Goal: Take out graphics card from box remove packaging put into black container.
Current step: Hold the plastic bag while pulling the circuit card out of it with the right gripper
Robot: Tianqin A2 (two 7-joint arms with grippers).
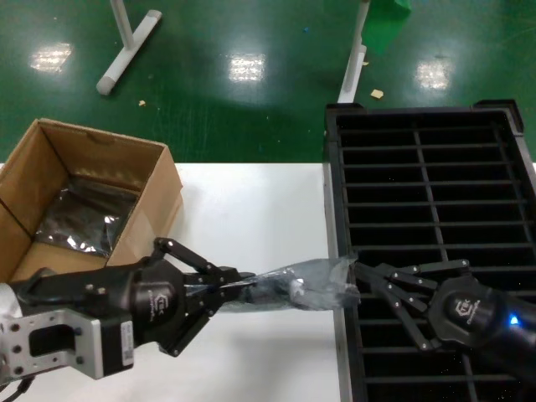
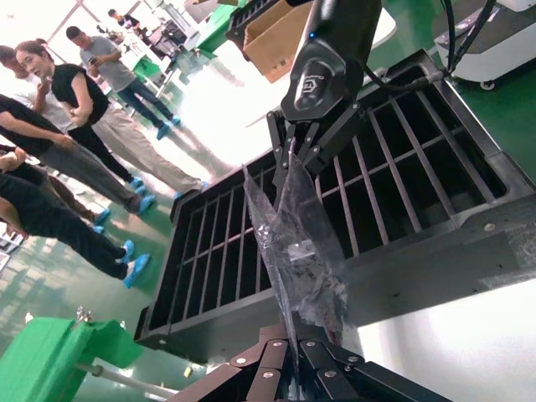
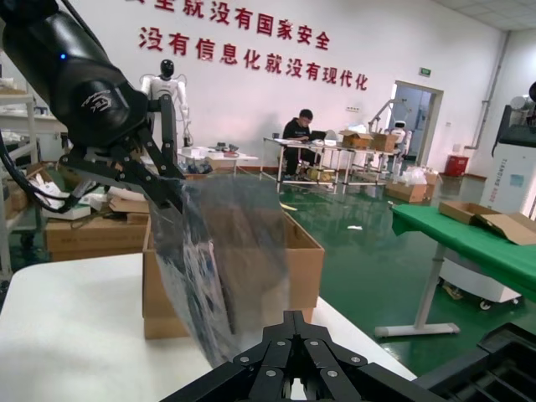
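- Head view: the left gripper (image 1: 233, 283), low and left of centre, has its fingers pinched together on one end of the packaging (image 1: 297, 289). The right gripper (image 1: 362, 280), lower right, is shut beside the other end, and the bag hangs between them above the white table (image 1: 251, 201), at the left rim of the black container (image 1: 435, 218). The box (image 1: 84, 197) stands open at upper left, with something dark and shiny lying inside it.
- Left wrist view: the packaging (image 2: 293, 251) runs up the middle of the frame from the left gripper (image 2: 293, 356) at the bottom to the right gripper (image 2: 289, 163) above, only the left closed on it. A dark shape shows through the plastic; whether it is the graphics card cannot be told.
- Right wrist view: the right gripper (image 3: 289, 335), bottom centre, is shut just short of the bag; the left gripper (image 3: 163, 188), upper left, clamps its top. The box (image 3: 293, 260) stands behind.
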